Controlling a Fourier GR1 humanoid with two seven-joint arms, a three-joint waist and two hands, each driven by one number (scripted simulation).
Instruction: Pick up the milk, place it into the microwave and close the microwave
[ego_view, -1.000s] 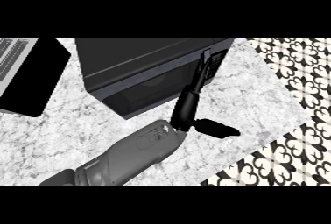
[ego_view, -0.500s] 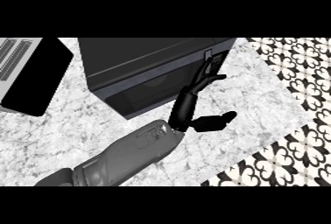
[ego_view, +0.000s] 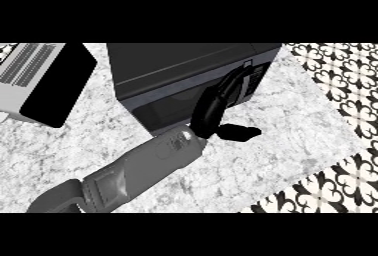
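- Worktop (ego_view: 280, 135): marbled; no milk lay in view on it.
- Microwave (ego_view: 177, 75): door looked shut; milk judged inside, so task near done.
- Left hand (ego_view: 214, 107): released, straight fingers against the door front, grasping nothing.
- Control panel (ego_view: 255, 75): markings unreadable; no brand seen.

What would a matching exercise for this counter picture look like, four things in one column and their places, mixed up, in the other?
Things:
1. microwave
2. left hand
3. patterned floor
4. grey and black appliance

Places:
A. fingers straight against the dark box's front, near its right end
B. upper left corner of the view
C. top centre, on the marble counter
D. along the view's right edge

Pairs: 1-C, 2-A, 3-D, 4-B
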